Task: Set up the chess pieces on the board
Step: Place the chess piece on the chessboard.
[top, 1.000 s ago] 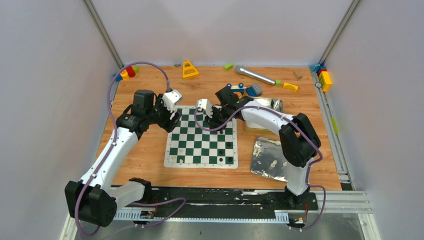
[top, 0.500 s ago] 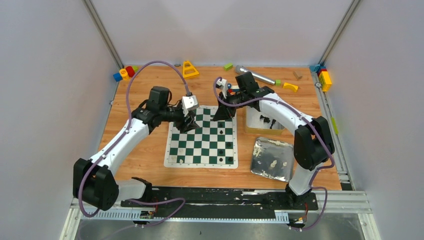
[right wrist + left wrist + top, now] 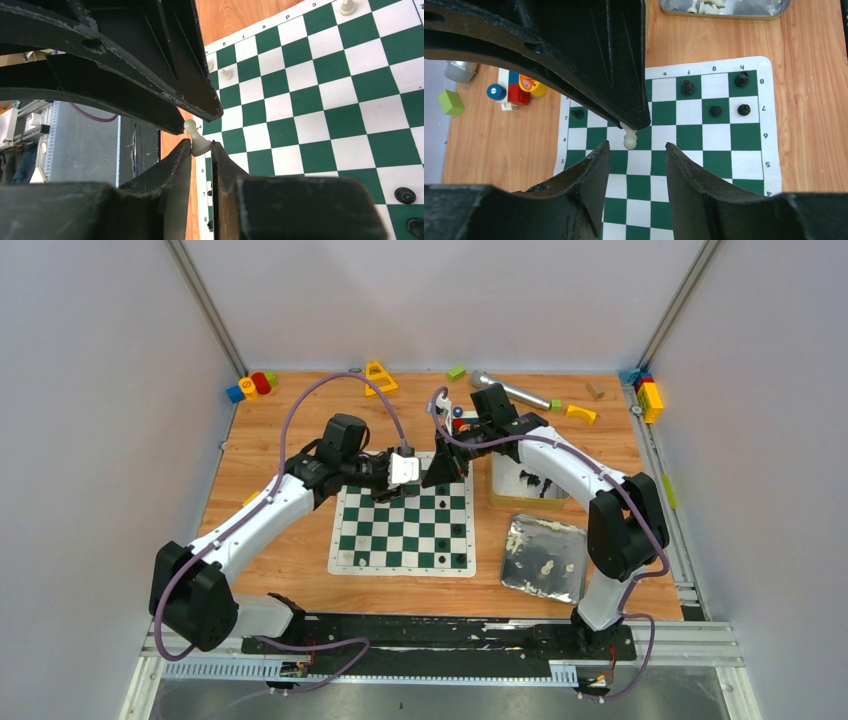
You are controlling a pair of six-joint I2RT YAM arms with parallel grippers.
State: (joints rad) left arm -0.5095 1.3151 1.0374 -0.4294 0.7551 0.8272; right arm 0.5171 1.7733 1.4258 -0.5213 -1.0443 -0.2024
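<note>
right wrist view shows the right pincer (image 3: pixel 201 145) clenched on a white pawn (image 3: pixel 196 137) above the board (image 3: pixel 320 100), the left pincer (image 3: pixel 636 148) spread open just beside it, so the left should close squarely on its head before the right releases

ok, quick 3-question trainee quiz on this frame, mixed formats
1. Multiple choice: which one grips the cream pawn? A) left gripper B) right gripper C) neither
2. True or false: the left gripper's jaws are shut.
3. Fill in: in the left wrist view, the visible black pieces on the board stand on ranks 8 and ___.

Key: 1 B. 2 False: they stand open, with the pawn just ahead of the gap. 3: 7.
</note>
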